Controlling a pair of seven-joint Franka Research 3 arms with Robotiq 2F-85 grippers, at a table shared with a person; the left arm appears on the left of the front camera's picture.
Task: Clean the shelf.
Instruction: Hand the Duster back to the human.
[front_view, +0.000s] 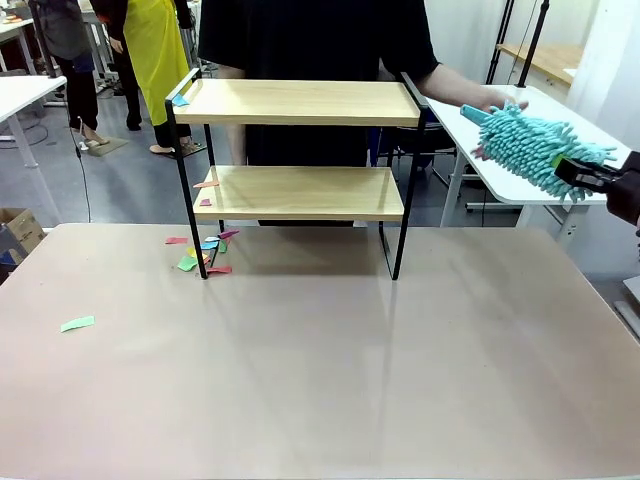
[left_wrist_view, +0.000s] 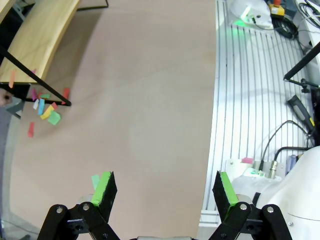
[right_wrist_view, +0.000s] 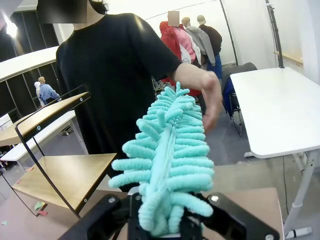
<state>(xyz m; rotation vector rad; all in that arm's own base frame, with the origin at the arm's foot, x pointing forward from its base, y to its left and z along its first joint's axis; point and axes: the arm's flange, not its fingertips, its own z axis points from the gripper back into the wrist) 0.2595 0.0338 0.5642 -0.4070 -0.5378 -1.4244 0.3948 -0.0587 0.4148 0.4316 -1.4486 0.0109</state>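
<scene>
We're holding the teal chenille duster (front_view: 535, 148) in the right gripper (front_view: 590, 178), jaws clamped on its head end, head raised off to the right of the shelf (front_view: 300, 170) and angled toward the top board. The person's hand (front_view: 500, 100) is hovering just behind the duster's handle end, apparently reaching to take it. The shelf is sitting at the table's far edge, both boards mostly bare; a few paper scraps (front_view: 205, 250) are lying by its left foot, with a couple on the lower board's left end. The left gripper (left_wrist_view: 165, 192) is idling over the table (front_view: 320, 380), jaws wide, holding nothing, clear of the sweep path. Next, likely opening the right gripper to let the person take the duster.
</scene>
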